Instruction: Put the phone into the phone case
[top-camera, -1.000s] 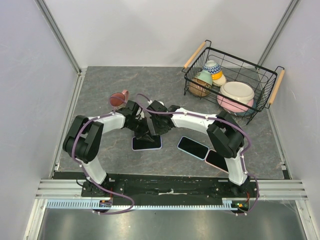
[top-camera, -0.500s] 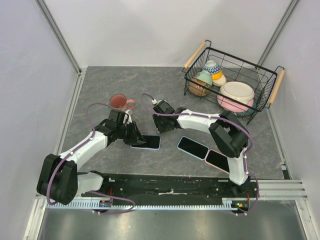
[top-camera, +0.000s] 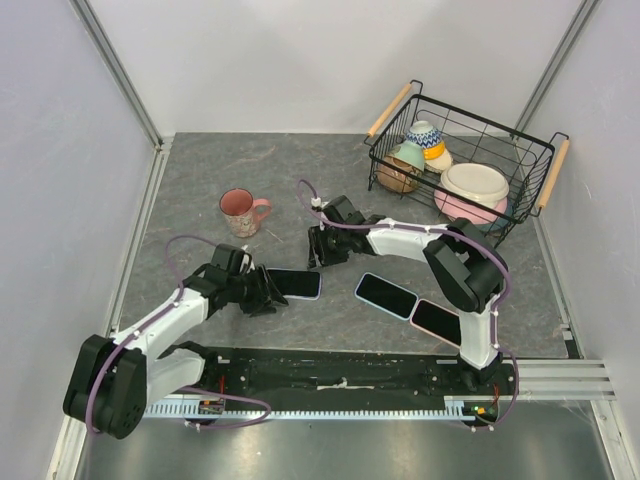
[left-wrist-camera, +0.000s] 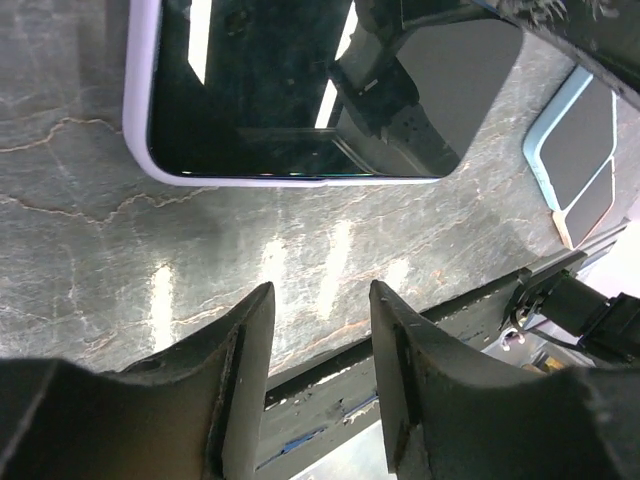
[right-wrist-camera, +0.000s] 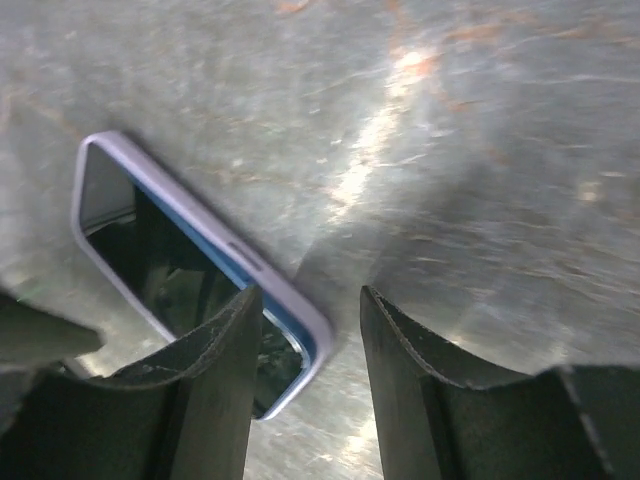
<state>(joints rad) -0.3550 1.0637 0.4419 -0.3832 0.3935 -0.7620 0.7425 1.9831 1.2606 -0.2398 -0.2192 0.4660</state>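
Observation:
The phone (top-camera: 292, 283) lies screen up on the table inside a lavender phone case (top-camera: 319, 285). My left gripper (top-camera: 266, 296) sits just left of it, open and holding nothing. My right gripper (top-camera: 319, 259) hangs open just above the case's far right corner. In the left wrist view the dark phone (left-wrist-camera: 280, 90) and the case rim (left-wrist-camera: 140, 100) lie beyond my empty left gripper (left-wrist-camera: 320, 300). In the right wrist view the case edge (right-wrist-camera: 276, 281) wraps a blue-sided phone (right-wrist-camera: 160, 260), just left of my open right gripper (right-wrist-camera: 305, 300).
Two more phones (top-camera: 385, 295) (top-camera: 435, 322) lie side by side at the near right. A pink mug (top-camera: 240, 211) stands at the left. A black wire basket (top-camera: 533, 158) of bowls occupies the far right corner. The black base rail (top-camera: 340, 368) runs along the near edge.
Both grippers have opened. The left arm has drawn back toward the near left, uncovering the mug; the right gripper has barely moved.

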